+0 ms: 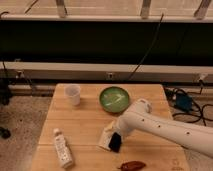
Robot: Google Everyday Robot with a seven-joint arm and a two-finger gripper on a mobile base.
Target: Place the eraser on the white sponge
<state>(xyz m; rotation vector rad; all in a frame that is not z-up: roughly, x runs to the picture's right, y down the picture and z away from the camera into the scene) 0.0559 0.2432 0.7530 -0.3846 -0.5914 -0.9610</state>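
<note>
The white sponge lies on the wooden table, left of the arm's end. The black eraser sits at the sponge's right edge, right under the tip of my gripper. I cannot tell whether the eraser rests on the sponge or beside it. My white arm reaches in from the lower right and hides the rest of the gripper.
A white cup stands at the back left and a green bowl at the back middle. A white labelled bottle lies at the front left. A reddish-brown pepper-shaped item lies at the front edge.
</note>
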